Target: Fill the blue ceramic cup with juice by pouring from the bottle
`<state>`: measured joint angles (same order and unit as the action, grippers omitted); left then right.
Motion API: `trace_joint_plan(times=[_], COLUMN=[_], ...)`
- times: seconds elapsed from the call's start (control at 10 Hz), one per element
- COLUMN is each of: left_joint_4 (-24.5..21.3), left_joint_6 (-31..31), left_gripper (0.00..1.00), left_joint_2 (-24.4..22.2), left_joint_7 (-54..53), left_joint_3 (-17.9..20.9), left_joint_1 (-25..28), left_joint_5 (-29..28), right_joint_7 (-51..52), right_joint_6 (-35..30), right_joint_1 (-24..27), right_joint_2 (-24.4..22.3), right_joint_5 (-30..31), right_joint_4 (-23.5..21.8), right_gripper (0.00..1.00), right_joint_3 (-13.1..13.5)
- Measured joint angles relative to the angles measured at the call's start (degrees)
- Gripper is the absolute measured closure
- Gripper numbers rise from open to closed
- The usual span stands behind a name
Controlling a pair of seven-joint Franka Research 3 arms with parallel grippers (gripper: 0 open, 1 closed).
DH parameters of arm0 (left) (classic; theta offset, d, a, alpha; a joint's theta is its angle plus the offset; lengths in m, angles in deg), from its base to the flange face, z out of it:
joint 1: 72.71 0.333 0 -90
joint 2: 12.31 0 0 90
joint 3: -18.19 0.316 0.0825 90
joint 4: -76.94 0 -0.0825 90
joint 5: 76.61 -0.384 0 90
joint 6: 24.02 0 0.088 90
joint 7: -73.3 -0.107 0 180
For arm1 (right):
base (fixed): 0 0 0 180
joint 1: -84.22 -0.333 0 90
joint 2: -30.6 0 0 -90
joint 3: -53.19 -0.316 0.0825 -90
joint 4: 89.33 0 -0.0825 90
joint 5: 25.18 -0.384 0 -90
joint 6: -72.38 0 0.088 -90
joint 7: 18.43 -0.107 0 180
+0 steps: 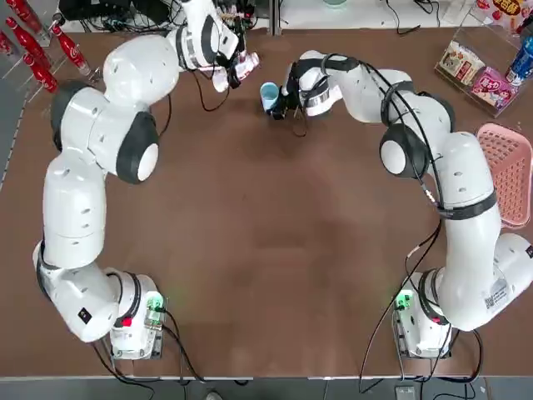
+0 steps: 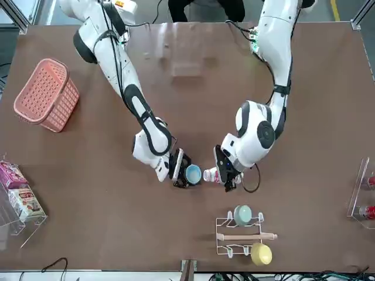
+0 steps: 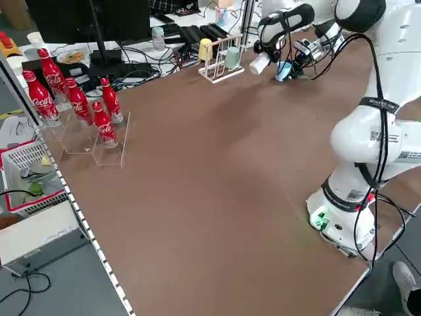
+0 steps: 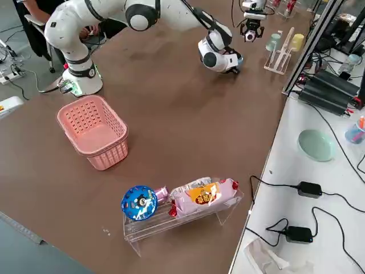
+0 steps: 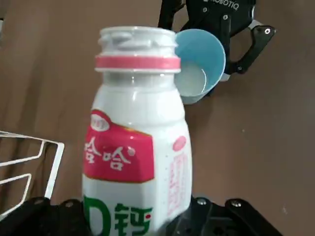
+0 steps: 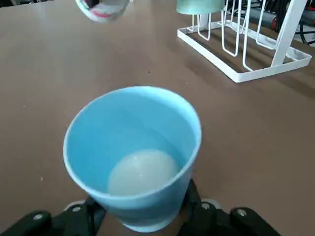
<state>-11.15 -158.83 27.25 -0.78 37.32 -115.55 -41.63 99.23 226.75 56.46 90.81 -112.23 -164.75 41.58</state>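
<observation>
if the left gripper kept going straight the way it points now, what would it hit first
Probably the blue cup in the right gripper, reached by the bottle's open mouth; depth is unclear, so it might just miss.

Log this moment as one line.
left tool: holding uncapped bottle beside cup | right tool: holding blue cup | cup: whitish liquid in bottom, far from full | rack: mint and yellow cups

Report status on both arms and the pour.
Left gripper: holding uncapped bottle, tilted. Right gripper: holding blue cup, some whitish liquid inside. Nothing visible between bottle and cup.
</observation>
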Motion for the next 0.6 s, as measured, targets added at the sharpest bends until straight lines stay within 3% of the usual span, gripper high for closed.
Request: trace_joint_plan(times=[0.3, 0.6], left_joint_4=[1.17, 1.79], left_joint_6=[-0.01, -0.01], left_gripper=[0.56, 0.56], left_joint_2=[1.79, 3.30], left_joint_7=[2.06, 2.98], left_joint_3=[1.35, 5.51], left_joint_1=[-2.80, -5.80], left_joint_5=[-0.10, -0.13], right_joint_7=[0.00, 0.00], right_joint_6=[0.01, 0.01], right_joint_1=[0.01, 0.03], right_joint_2=[0.00, 0.00], right_joint_5=[-0.01, -0.01], right_joint_4=[0.00, 0.00], right_gripper=[0.33, 0.33], right_joint_3=[0.00, 0.00])
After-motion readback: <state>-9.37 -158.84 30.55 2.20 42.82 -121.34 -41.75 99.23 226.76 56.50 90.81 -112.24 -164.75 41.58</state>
